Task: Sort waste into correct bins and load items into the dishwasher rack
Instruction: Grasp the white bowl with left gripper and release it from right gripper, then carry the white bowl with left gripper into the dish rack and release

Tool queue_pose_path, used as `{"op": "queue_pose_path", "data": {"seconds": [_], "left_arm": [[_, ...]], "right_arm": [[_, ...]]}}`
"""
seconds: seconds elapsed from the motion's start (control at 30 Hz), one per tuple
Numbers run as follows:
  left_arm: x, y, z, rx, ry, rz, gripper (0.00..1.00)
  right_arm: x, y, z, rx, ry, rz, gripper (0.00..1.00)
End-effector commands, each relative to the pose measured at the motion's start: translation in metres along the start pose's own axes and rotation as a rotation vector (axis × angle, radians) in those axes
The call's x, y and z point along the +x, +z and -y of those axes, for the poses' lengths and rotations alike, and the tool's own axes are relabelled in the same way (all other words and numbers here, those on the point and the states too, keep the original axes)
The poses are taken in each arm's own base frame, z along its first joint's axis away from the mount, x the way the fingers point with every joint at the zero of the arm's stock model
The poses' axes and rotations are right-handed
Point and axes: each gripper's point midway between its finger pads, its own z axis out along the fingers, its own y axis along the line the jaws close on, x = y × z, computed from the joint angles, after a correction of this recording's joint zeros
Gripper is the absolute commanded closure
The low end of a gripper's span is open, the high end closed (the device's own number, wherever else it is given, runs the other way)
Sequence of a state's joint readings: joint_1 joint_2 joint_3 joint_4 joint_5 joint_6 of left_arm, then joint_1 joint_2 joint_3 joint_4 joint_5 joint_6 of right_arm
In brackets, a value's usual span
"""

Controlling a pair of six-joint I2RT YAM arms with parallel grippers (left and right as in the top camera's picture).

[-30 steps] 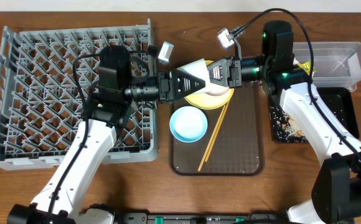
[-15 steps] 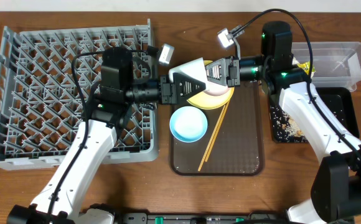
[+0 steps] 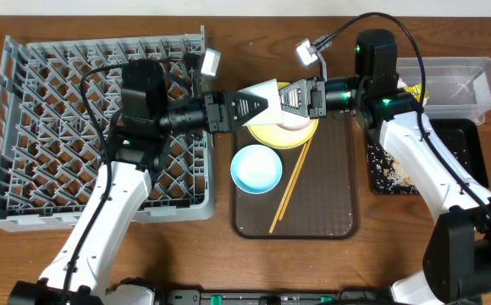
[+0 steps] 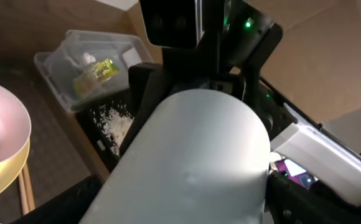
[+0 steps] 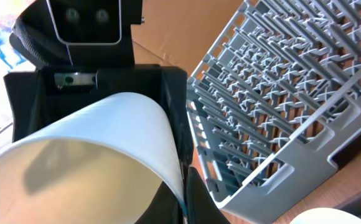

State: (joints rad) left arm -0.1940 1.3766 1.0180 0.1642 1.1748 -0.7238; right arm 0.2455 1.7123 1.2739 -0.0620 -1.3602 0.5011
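Where the arms meet, the white cup (image 3: 265, 91) lies between left fingers (image 3: 247, 108), grip unclear, its rim pinched by right fingers (image 3: 296, 100).

- The left arm (image 3: 144, 102) has pulled back toward 9 o'clock, farther over the rack (image 3: 51, 127).
- The left gripper (image 3: 254, 106), but not the cup (image 3: 264, 89), went a little that way too.
- Its camera (image 3: 210, 59) moved toward 10 o'clock.

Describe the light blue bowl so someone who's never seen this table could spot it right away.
Find the flat brown serving tray beside the grey dishwasher rack. The light blue bowl sits on the tray's rack-side half, next to the yellow plate and wooden chopsticks. It is the only blue dish there.
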Motion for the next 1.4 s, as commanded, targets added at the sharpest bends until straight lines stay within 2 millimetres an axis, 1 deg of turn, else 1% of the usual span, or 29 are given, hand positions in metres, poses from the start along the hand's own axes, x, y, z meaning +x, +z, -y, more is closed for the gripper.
{"op": "queue_pose_path", "data": {"seconds": [0.0,0.2,0.3,0.5,0.67,0.83,0.87,0.93,0.97,1.03,1.13,1.17,1.23,1.33,1.37], "left_arm": [[-0.007,-0.003,0.007,0.008,-0.048,0.015,0.16],[0.000,0.001,0.023,0.073,-0.084,-0.037,0.16],[0.003,0.005,0.029,0.092,-0.075,-0.051,0.16],[0.010,0.012,0.034,0.104,-0.082,-0.075,0.16],[0.011,0.013,0.035,0.106,-0.081,-0.078,0.16],[0.010,0.013,0.034,0.101,-0.081,-0.072,0.23],[0.009,0.013,0.034,0.101,-0.069,-0.070,0.27],[0.010,0.013,0.034,0.102,-0.035,-0.069,0.36],[0.010,0.013,0.033,0.100,-0.032,-0.068,0.36],[0.008,0.013,0.031,0.090,-0.025,-0.058,0.38],[0.007,0.013,0.029,0.084,0.023,-0.049,0.48],[0.007,0.013,0.028,0.078,0.029,-0.047,0.48],[0.007,0.014,0.023,0.057,0.041,-0.037,0.50],[0.007,0.014,0.011,0.004,0.077,-0.022,0.52],[0.007,0.013,0.002,-0.034,0.078,-0.013,0.53]], "right_arm": [[0.004,0.004,-0.011,-0.047,-0.008,-0.030,0.99],[0.003,0.004,-0.008,-0.034,-0.009,-0.023,0.99],[0.003,0.004,-0.008,-0.034,-0.008,-0.023,0.99],[0.003,0.004,-0.008,-0.034,-0.008,-0.023,0.99],[0.003,0.004,-0.008,-0.034,-0.009,-0.023,0.99],[0.003,0.004,-0.009,-0.035,-0.009,-0.023,0.98],[0.003,0.004,-0.009,-0.035,-0.010,-0.023,0.98],[0.003,0.004,-0.009,-0.035,-0.012,-0.023,0.93],[0.003,0.004,-0.009,-0.036,-0.012,-0.023,0.91],[0.003,0.004,-0.009,-0.036,-0.012,-0.023,0.81],[0.002,0.003,-0.009,-0.035,-0.012,-0.022,0.73],[0.002,0.002,-0.008,-0.033,-0.011,-0.020,0.68],[0.000,-0.001,-0.007,-0.029,-0.010,-0.013,0.60],[-0.002,-0.007,-0.005,-0.027,-0.008,-0.003,0.55],[-0.003,-0.011,-0.004,-0.025,-0.007,0.004,0.53]]}}
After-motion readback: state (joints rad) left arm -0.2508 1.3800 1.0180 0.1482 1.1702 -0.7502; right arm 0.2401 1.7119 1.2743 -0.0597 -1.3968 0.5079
